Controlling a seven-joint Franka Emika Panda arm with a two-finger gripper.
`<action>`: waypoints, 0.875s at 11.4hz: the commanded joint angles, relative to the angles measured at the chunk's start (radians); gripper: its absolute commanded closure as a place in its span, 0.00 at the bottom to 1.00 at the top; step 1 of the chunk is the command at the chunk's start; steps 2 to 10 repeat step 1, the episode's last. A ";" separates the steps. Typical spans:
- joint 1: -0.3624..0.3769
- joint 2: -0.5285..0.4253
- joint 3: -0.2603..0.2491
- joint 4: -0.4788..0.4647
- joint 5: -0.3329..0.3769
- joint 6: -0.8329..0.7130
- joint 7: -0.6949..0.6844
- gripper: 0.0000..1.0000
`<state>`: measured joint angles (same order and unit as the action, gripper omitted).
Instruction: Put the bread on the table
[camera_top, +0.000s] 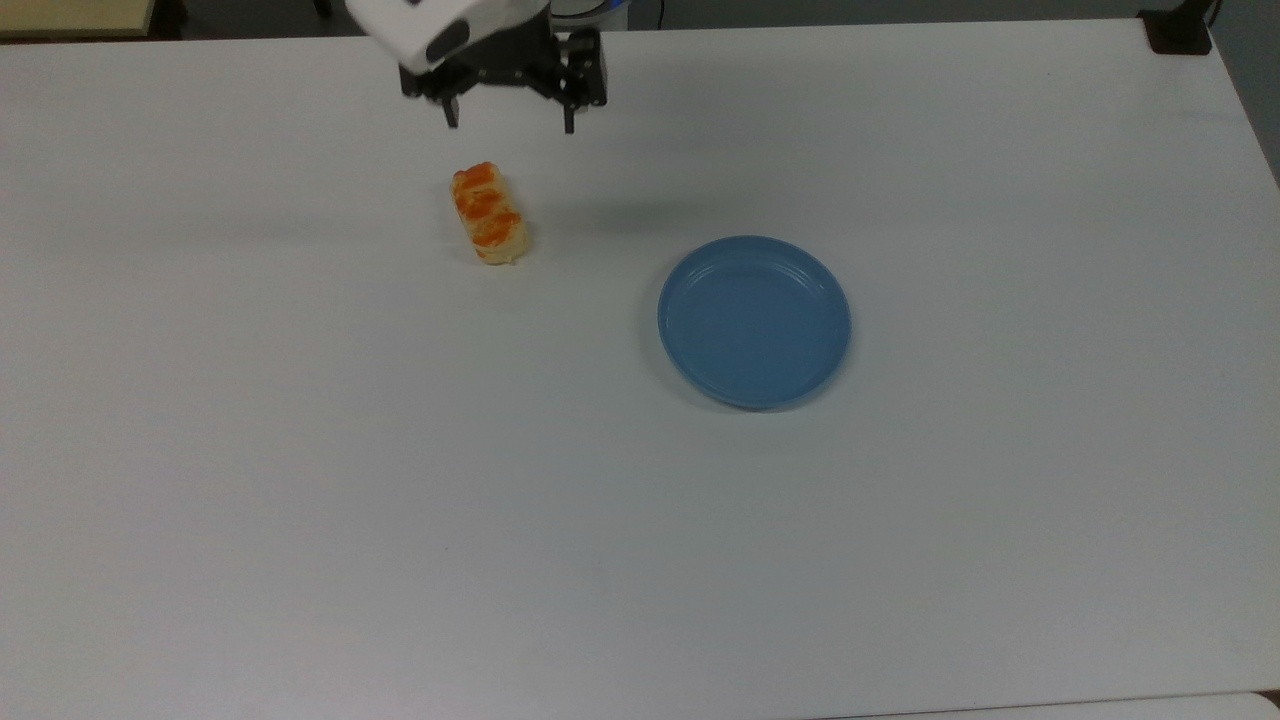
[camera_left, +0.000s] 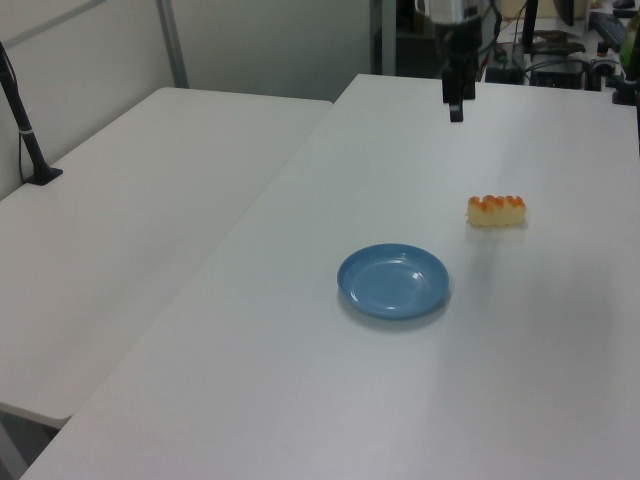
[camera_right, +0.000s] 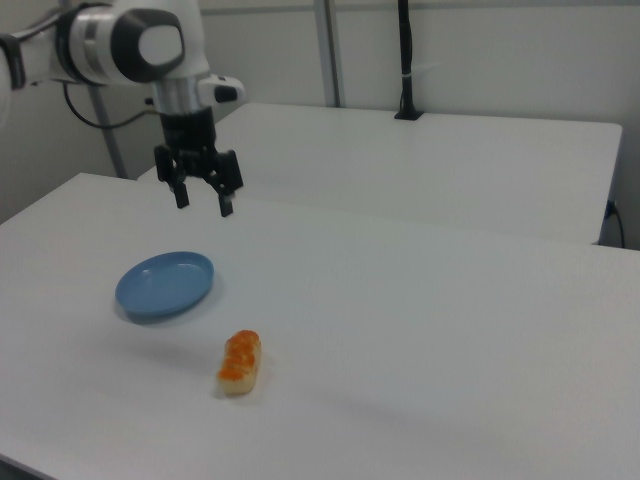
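Overhead, the jaws (camera_top: 510, 125) were held open and empty, the bread (camera_top: 489, 213) lying at their six o'clock on the tabletop (camera_top: 300, 450).

This looks like a robotics lab. A big plain white worktop (camera_left: 300, 400) fills the room, with a second white table (camera_left: 150, 200) alongside at nine o'clock in the left view. A black clamped pole (camera_left: 22, 115) stands on that table, grey partition walls (camera_right: 480, 60) enclose the space, and cabled equipment (camera_left: 560, 55) clutters the far end at one o'clock.
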<state>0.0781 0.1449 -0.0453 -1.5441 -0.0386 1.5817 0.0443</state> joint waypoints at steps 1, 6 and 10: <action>0.032 -0.015 -0.005 0.009 0.008 -0.016 0.089 0.00; 0.032 -0.015 -0.005 0.009 0.008 -0.016 0.089 0.00; 0.032 -0.015 -0.005 0.009 0.008 -0.016 0.089 0.00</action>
